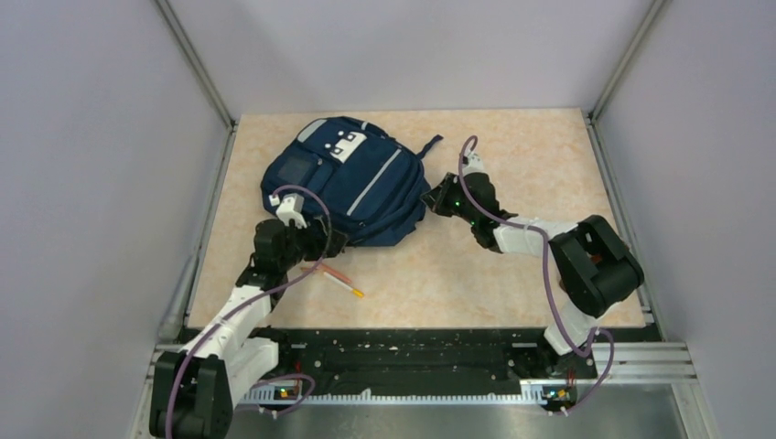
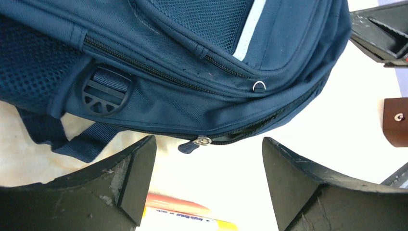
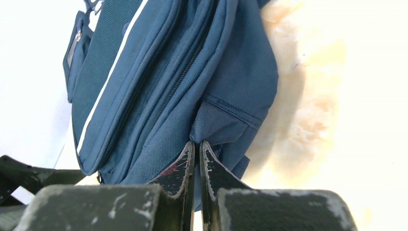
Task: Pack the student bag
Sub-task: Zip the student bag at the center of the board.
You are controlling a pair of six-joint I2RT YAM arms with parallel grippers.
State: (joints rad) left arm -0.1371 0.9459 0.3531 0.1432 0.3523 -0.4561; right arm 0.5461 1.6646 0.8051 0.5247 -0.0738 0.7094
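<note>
Backpack (image 1: 352, 178) flat on table (image 1: 549, 155), pinched at its edge by right gripper (image 3: 196, 144). Left gripper (image 2: 208, 142) spread wide beside zipper pull (image 2: 190, 146), over pen (image 2: 190, 220).

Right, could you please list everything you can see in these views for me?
backpack: one, navy blue with pale stripes, lying on the table's far left part.
pen: one, pinkish orange, on the table just in front of the backpack.
marker: one, white with a yellow end, beside the pen.
brown object: one, right of the backpack; cannot tell what it is.
table: one, peach marbled.
left hand: black, open, facing the backpack's zip pull.
right hand: black, shut on fabric at the backpack's right side.
</note>
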